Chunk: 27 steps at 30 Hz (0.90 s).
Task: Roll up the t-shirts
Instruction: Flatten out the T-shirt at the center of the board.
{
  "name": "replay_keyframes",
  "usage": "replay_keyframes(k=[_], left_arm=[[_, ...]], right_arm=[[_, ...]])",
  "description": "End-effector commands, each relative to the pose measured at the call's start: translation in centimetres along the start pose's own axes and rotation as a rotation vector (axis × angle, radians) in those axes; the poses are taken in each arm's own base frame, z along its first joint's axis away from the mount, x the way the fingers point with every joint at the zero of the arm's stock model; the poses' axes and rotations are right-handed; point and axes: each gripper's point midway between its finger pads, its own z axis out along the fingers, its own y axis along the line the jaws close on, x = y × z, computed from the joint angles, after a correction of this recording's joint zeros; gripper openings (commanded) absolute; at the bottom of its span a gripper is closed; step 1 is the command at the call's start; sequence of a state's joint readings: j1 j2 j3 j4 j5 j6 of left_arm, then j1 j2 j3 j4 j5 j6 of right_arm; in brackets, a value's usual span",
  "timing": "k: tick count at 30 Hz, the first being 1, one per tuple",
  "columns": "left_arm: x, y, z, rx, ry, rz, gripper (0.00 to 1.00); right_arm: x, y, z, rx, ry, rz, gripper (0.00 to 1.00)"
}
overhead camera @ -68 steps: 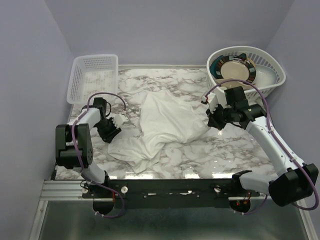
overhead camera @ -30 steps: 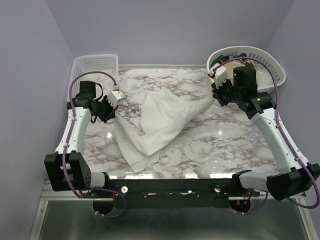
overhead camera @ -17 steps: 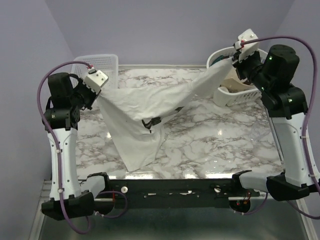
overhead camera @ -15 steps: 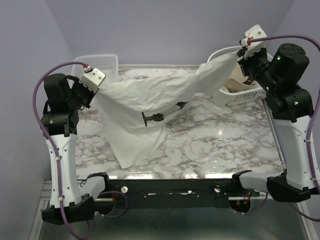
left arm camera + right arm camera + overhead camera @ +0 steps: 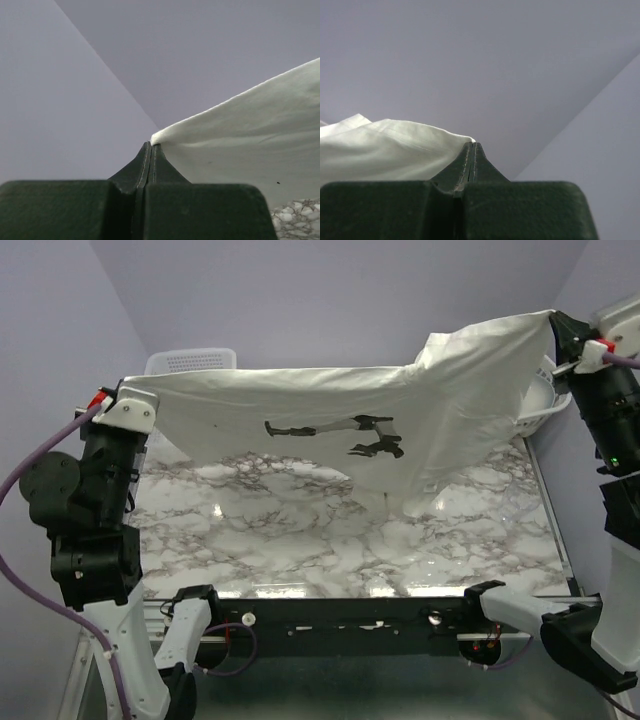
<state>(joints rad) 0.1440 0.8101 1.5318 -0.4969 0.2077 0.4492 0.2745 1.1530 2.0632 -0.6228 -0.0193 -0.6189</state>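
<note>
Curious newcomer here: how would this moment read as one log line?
left claw: shut on t-shirt | right claw: shut on t-shirt | t-shirt: held up, stretched wide | rolling: not begun

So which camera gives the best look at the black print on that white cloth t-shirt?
The top external view: the white cloth t-shirt hangs spread out there, its black print facing the camera. Each wrist view shows only a plain white corner pinched in the left hand or right hand.

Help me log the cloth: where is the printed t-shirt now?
Top view: the t-shirt hangs stretched above the marble table, its ends pinched by the left claw and the right claw.
</note>
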Motion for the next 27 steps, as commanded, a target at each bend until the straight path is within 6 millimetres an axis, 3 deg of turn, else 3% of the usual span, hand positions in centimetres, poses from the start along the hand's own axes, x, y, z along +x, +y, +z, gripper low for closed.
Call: replay_keyframes(k=[1, 2, 6, 7, 12, 17, 19, 21, 24, 26, 27], left_arm=[[-4.7, 2.8, -3.8, -0.137, -0.127, -0.009, 0.00], [-5.7, 3.2, -4.6, -0.153, -0.148, -0.007, 0.00], [-8.1, 3.8, -7.7, -0.201, -0.223, -0.016, 0.00], [-8.9, 4.1, -9.0, -0.224, -0.251, -0.024, 0.00], [-12.3, 5.6, -13.5, -0.317, -0.365, -0.014, 0.00], [-16.4, 7.1, -17.7, -0.392, -0.488, -0.002, 0.00], [-17.4, 7.5, -18.1, -0.401, -0.508, 0.000, 0.00], [-19.0, 8.1, -19.5, -0.421, -0.549, 0.007, 0.00], [-19.8, 8.4, -18.7, -0.405, -0.545, 0.013, 0.00], [-18.9, 7.9, -16.3, -0.354, -0.505, 0.010, 0.00], [-18.4, 7.6, -15.2, -0.330, -0.480, 0.007, 0.00]], right_arm=[[-5.2, -2.6, -5.5, 0.044, -0.142, 0.001, 0.00], [-6.3, -3.0, -6.8, 0.047, -0.173, 0.003, 0.00], [-7.7, -2.7, -11.3, 0.016, -0.219, 0.008, 0.00], [-8.5, -3.1, -13.3, 0.035, -0.249, 0.011, 0.00], [-11.3, -4.7, -19.5, 0.102, -0.355, 0.002, 0.01], [-14.8, -6.2, -24.6, 0.177, -0.480, -0.017, 0.01], [-16.4, -6.5, -26.2, 0.211, -0.531, -0.038, 0.01], [-17.7, -6.6, -26.9, 0.233, -0.576, -0.070, 0.01], [-18.5, -6.9, -26.6, 0.255, -0.600, -0.087, 0.01], [-17.9, -7.0, -24.8, 0.250, -0.571, -0.086, 0.01], [-16.9, -6.7, -22.7, 0.230, -0.532, -0.081, 0.01]])
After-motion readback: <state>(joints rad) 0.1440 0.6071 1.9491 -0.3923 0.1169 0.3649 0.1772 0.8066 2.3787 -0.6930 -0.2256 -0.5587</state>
